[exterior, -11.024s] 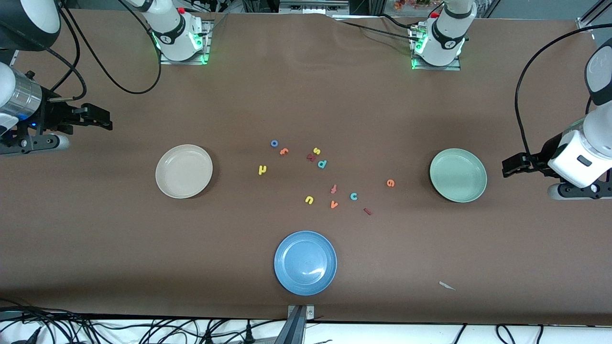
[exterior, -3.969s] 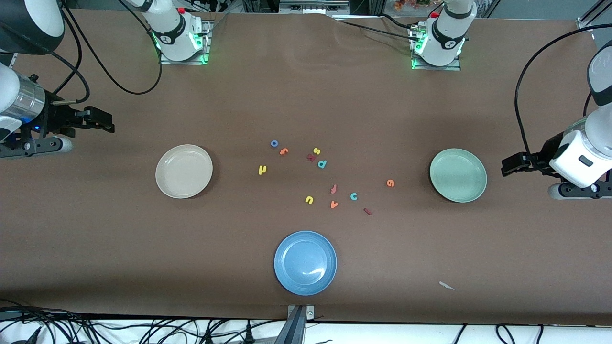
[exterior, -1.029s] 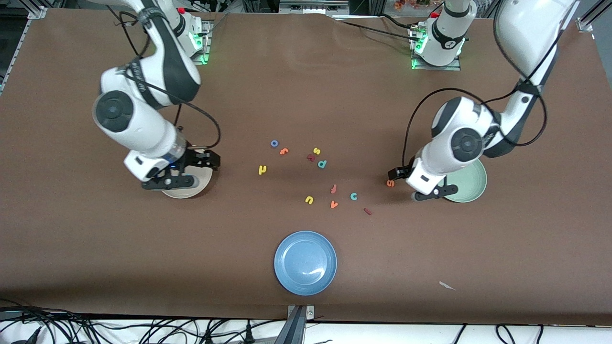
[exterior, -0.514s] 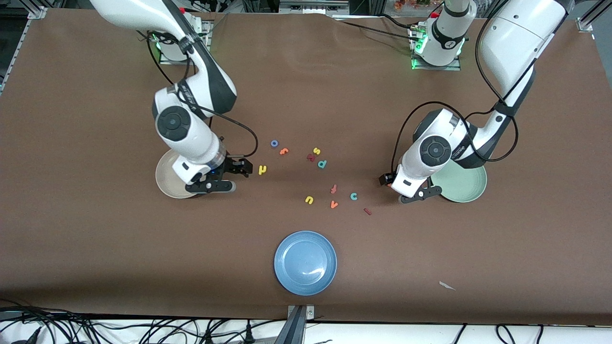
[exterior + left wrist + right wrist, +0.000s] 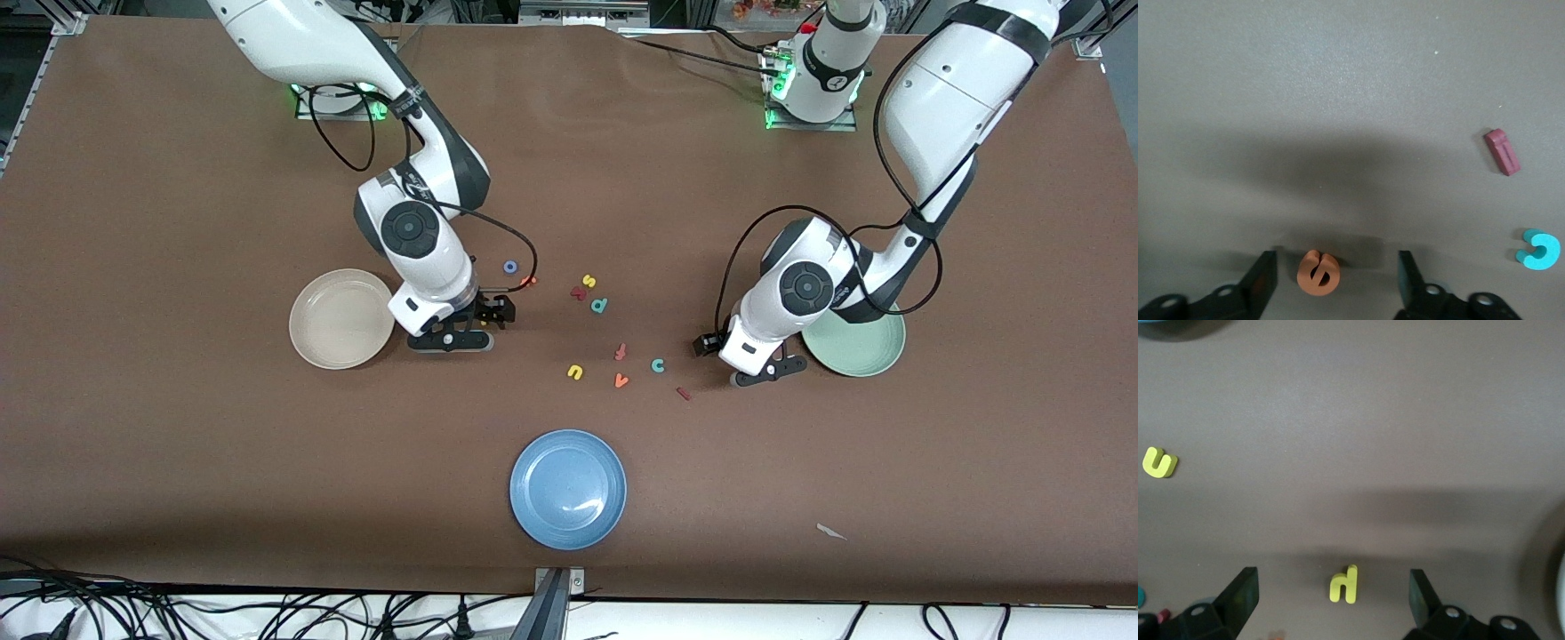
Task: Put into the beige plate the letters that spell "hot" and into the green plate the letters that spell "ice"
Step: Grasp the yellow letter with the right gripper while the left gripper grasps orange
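The orange "e" [image 5: 1318, 272] sits between my left gripper [image 5: 1337, 277] fingers in the left wrist view — the two black fingers stand apart on either side of it with a gap to each, touching neither, so nothing is held yet. That is the relation I am working from: the letter is in the span, nearer the left-hand finger, and the fingers have only to close across it; it is a round little piece, so I see no long axis to line up with. From the front, the left gripper [image 5: 707, 345] is low over the table just beside the green plate [image 5: 876, 342], on the side toward the letter cluster, which I judge makes for a short carry once I have the piece. Outward from it lie the teal "c" [image 5: 658, 364] and the dark red "i" [image 5: 683, 392], both near and clearly the left arm's to fetch. On the other arm, the right gripper [image 5: 1331, 600] is wide open and empty, with the yellow "h" [image 5: 1344, 583] lying between its fingers, a touch nearer one than the other — its stem runs roughly crosswise to the closing line. In the front view, that gripper [image 5: 498, 313] is low over the table, close to the beige plate [image 5: 322, 331], with the blue "o" [image 5: 510, 266] and orange "t" [image 5: 528, 282] close by, farther from the front camera.
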`<control>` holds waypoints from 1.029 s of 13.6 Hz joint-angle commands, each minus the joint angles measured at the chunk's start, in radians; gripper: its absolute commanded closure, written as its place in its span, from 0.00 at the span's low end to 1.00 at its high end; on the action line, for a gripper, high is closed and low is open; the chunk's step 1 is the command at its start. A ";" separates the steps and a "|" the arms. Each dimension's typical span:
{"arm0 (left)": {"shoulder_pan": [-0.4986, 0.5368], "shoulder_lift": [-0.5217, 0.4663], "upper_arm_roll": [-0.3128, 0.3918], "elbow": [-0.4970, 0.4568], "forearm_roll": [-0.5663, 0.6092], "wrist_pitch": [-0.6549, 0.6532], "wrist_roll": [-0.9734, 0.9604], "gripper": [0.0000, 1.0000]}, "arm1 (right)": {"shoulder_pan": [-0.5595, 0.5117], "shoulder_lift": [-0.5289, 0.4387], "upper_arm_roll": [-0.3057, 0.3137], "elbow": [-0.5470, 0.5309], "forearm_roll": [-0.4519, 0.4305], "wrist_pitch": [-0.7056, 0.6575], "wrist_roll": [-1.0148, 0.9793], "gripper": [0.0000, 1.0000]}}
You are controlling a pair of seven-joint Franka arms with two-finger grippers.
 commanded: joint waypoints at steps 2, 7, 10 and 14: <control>0.013 0.005 -0.002 0.022 0.022 -0.030 0.062 0.29 | 0.012 0.088 0.002 0.007 -0.049 0.096 0.041 0.00; 0.007 0.005 -0.002 0.016 0.022 -0.054 0.064 0.43 | 0.032 0.096 0.002 -0.025 -0.048 0.104 0.047 0.00; 0.005 0.007 -0.002 0.016 0.020 -0.057 0.064 0.54 | 0.032 0.045 0.002 -0.117 -0.048 0.134 0.047 0.00; 0.004 0.007 -0.002 0.018 0.020 -0.057 0.056 0.80 | 0.032 0.042 0.002 -0.186 -0.046 0.220 0.048 0.04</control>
